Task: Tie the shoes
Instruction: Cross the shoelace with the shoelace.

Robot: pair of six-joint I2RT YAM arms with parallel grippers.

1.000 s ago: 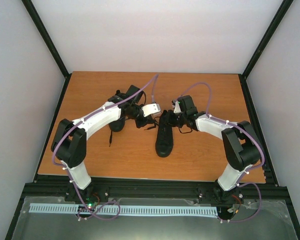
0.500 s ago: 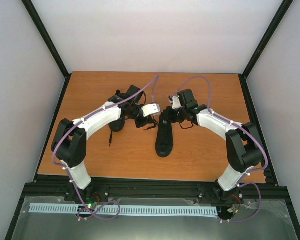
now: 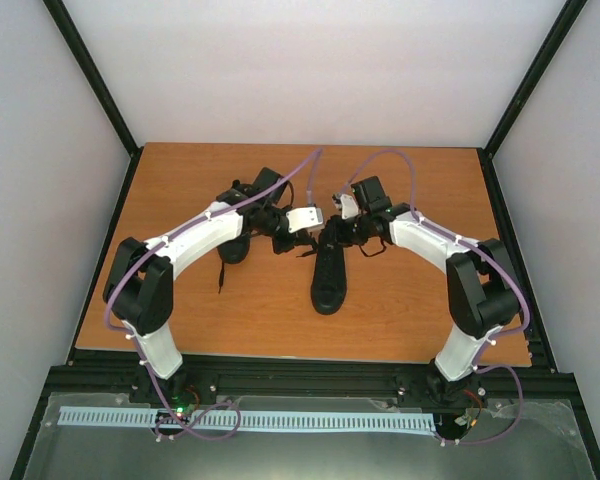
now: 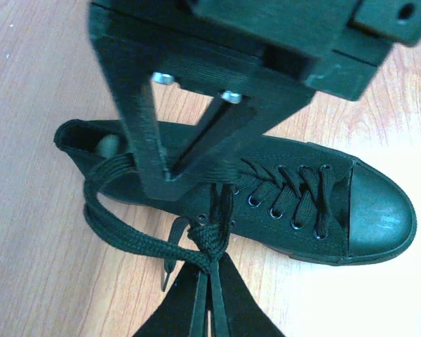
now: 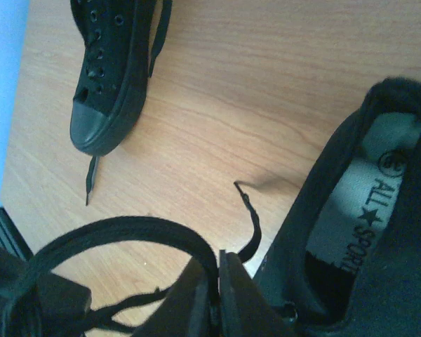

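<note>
Two black shoes lie on the wooden table. The middle shoe (image 3: 328,275) points its toe at the near edge, and both grippers meet over its lacing. My left gripper (image 4: 210,270) is shut on its lace just below a twisted knot (image 4: 209,240); a lace loop (image 4: 116,228) runs off to the left. My right gripper (image 5: 218,265) is slightly open beside another lace loop (image 5: 126,228), next to this shoe's heel opening (image 5: 379,203). In the top view the left gripper (image 3: 308,240) and right gripper (image 3: 333,232) are nearly touching. The other shoe (image 3: 235,242) lies partly hidden under the left arm.
The other shoe (image 5: 105,63) has loose lace ends trailing on the table (image 3: 410,300). Black frame rails (image 3: 300,370) run along the table's near edge and sides. The right gripper's body (image 4: 217,98) hangs right above the middle shoe in the left wrist view.
My right gripper has risen a little, still beside the left gripper over the middle shoe. The left arm has stayed still.
</note>
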